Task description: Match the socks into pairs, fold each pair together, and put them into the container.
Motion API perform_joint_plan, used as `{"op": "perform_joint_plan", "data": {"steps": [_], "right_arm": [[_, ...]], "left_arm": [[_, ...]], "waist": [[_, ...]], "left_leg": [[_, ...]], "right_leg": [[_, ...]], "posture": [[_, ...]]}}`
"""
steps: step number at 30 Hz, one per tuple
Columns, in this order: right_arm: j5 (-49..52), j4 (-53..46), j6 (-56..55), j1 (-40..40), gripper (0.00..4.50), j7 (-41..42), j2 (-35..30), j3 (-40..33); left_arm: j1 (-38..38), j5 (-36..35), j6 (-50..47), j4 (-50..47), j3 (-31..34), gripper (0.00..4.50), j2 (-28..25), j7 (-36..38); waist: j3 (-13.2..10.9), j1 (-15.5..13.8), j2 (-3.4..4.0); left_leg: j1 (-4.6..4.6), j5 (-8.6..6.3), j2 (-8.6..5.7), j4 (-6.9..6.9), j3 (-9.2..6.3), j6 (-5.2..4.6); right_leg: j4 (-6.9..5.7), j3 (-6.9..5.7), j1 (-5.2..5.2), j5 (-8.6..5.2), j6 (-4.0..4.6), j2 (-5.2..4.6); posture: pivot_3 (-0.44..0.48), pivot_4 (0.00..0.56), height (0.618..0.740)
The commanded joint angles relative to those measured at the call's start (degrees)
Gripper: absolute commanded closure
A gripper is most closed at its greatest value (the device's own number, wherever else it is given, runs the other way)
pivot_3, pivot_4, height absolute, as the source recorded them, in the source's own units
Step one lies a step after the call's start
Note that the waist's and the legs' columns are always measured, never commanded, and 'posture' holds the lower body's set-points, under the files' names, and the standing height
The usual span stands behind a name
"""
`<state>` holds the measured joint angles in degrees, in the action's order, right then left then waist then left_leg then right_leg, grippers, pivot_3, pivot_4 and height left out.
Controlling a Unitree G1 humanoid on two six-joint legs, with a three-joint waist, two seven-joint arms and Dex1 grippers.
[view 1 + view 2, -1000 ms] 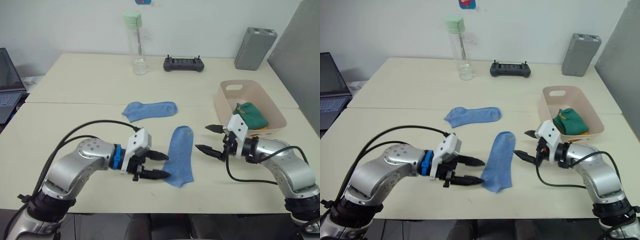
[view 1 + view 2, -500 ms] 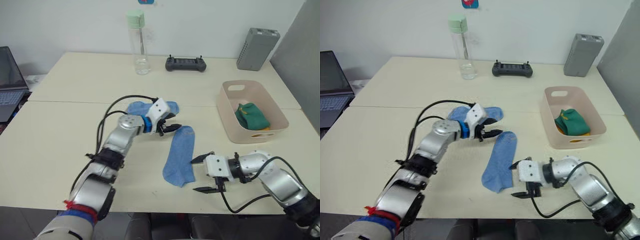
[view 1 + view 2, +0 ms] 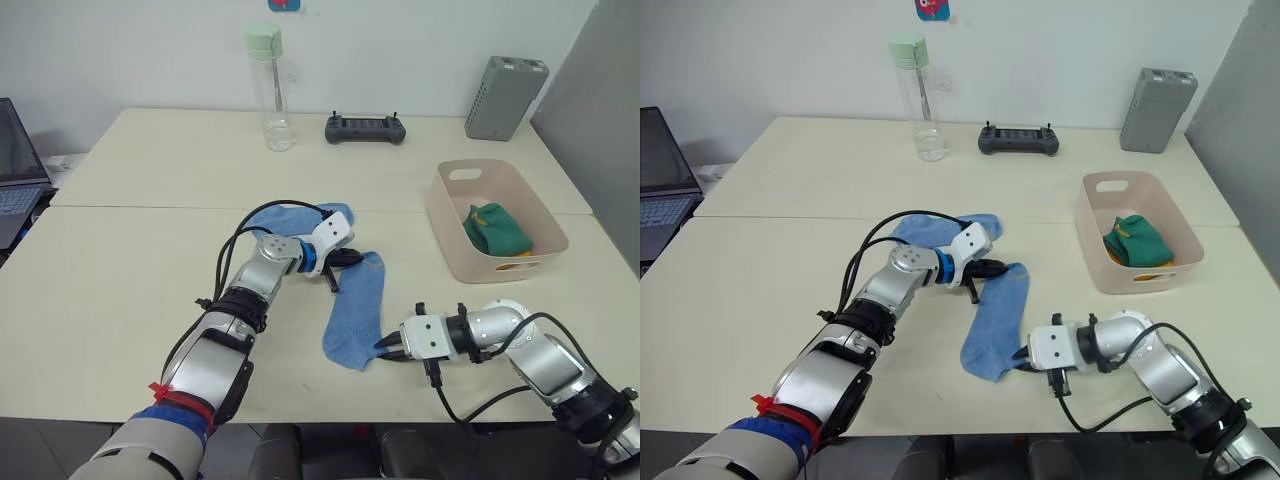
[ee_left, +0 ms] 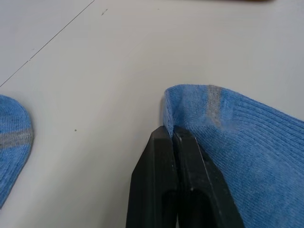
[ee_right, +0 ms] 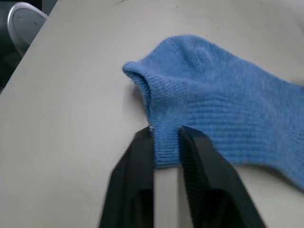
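A light blue sock (image 3: 356, 305) lies lengthwise on the table in front of me. My left gripper (image 3: 341, 263) is shut on its far end, and the black fingers (image 4: 164, 156) pinch the toe tip. At the sock's near end my right gripper (image 3: 386, 347) is still closing on the ribbed cuff. The second light blue sock (image 3: 288, 217) lies flat just beyond the left arm. The pale pink container (image 3: 450, 215) stands at the right and holds a dark green pair (image 3: 497, 228) over some yellow knit (image 3: 515, 266).
Along the table's far side stand a clear bottle with a green cap (image 3: 266, 90), a black controller (image 3: 365, 128) and a grey upright box (image 3: 505, 97). A laptop (image 3: 15, 170) sits off the left edge. A seam (image 3: 150, 207) runs across the table.
The left gripper has closed on the near blue sock, and the right one is still closing. The left one dropped onto its far end, and the right one moved in from beside it to its near end.
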<state>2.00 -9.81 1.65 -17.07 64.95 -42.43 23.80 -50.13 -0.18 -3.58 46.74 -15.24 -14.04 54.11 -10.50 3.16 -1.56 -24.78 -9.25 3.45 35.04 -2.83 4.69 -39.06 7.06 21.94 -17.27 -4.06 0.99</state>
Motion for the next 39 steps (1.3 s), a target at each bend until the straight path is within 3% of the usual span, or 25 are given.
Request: {"op": "perform_joint_plan", "data": {"steps": [1, 10, 14, 18, 21, 23, 27, 32, 36, 39], "right_arm": [[0.3, 0.6, -1.0, 0.7, 4.45, 0.4, -1.6, -2.6], [1.0, 8.9, -6.8, -4.3, 4.45, 3.2, -4.0, -6.6], [1.2, 15.3, -11.7, -8.3, 4.45, 6.5, -3.4, -6.3], [2.7, 19.2, -14.1, -11.1, 4.45, 8.6, -1.6, -6.4], [3.2, 21.0, -15.4, -12.1, 4.25, 9.1, -1.1, -7.4], [3.6, 21.0, -14.9, -12.1, 3.85, 9.1, -1.8, -8.6], [6.0, 18.4, -8.3, -9.6, 2.48, 6.3, -3.9, -13.5], [17.2, 3.9, 14.9, 0.2, 0.75, -1.8, -3.5, -22.5], [24.2, -10.5, 31.3, 8.0, 0.75, -9.3, -1.3, -24.1], [24.6, -16.0, 36.9, 12.1, 0.75, -15.9, 1.5, -23.9]], "left_arm": [[2.5, -1.0, -3.0, -6.3, 2.0, 4.50, -1.9, 0.2], [24.7, -6.5, -23.7, -43.9, 9.4, 4.50, -10.5, -5.5], [34.5, -10.0, -34.4, -60.2, 12.6, 4.50, -11.3, -9.7], [40.3, -12.1, -40.5, -68.7, 14.6, 4.50, -10.5, -14.4], [41.3, -12.6, -41.0, -70.3, 15.7, 4.50, -9.3, -17.8], [41.1, -12.1, -38.8, -69.2, 16.5, 4.09, -9.0, -19.6], [40.3, -13.7, -37.3, -67.3, 19.3, 2.99, -10.5, -19.5], [37.7, -20.9, -36.5, -63.8, 24.6, 1.51, -13.5, -13.5], [34.2, -19.4, -32.5, -56.0, 21.0, 1.51, -17.8, -8.4], [31.1, -17.2, -28.4, -49.8, 17.1, 1.51, -18.5, -5.9]], "waist": [[0.0, 0.0, 0.00], [0.0, 0.2, 0.02], [0.0, 0.2, 0.02], [0.0, 0.0, 0.02], [0.0, -0.2, 0.03], [0.0, -0.2, 0.03], [0.0, -0.3, 0.03], [0.0, -0.5, 0.03], [0.0, -0.4, 0.04], [0.0, -0.2, 0.04]], "left_leg": [[0.00, 0.00, 0.01, 0.00, -0.01, 0.00], [0.02, 0.00, 0.07, -0.08, 0.01, 0.00], [0.05, 0.00, 0.06, -0.04, 0.02, 0.00], [0.14, 0.00, 0.08, -0.03, 0.01, 0.00], [0.14, 0.00, 0.05, -0.01, 0.02, 0.00], [0.14, 0.00, 0.05, 0.01, 0.03, 0.00], [0.14, 0.00, 0.05, 0.00, 0.03, 0.00], [0.13, 0.00, 0.06, -0.06, 0.00, 0.00], [0.13, -0.01, 0.07, -0.11, -0.03, 0.00], [0.13, -0.01, 0.06, -0.08, -0.03, 0.00]], "right_leg": [[0.00, -0.01, 0.00, 0.00, 0.00, 0.00], [0.00, -0.01, 0.02, -0.01, 0.05, -0.01], [0.01, 0.01, -0.06, -0.01, 0.05, -0.04], [0.01, -0.04, -0.16, -0.02, 0.05, -0.05], [0.01, -0.04, -0.19, -0.02, 0.05, -0.08], [0.02, -0.04, -0.20, -0.02, 0.06, -0.08], [0.02, -0.04, -0.19, -0.03, 0.08, -0.08], [0.03, -0.10, -0.18, -0.07, 0.26, -0.08], [0.01, -0.12, -0.16, -0.14, 0.26, -0.07], [0.02, -0.12, -0.15, -0.13, 0.24, -0.07]], "posture": [[0.000, 0.150, 0.740], [0.000, 0.150, 0.740], [0.000, 0.150, 0.740], [0.000, 0.150, 0.740], [0.000, 0.150, 0.740], [0.000, 0.150, 0.740], [0.000, 0.150, 0.740], [0.000, 0.150, 0.740], [0.000, 0.150, 0.740], [0.000, 0.150, 0.740]]}}
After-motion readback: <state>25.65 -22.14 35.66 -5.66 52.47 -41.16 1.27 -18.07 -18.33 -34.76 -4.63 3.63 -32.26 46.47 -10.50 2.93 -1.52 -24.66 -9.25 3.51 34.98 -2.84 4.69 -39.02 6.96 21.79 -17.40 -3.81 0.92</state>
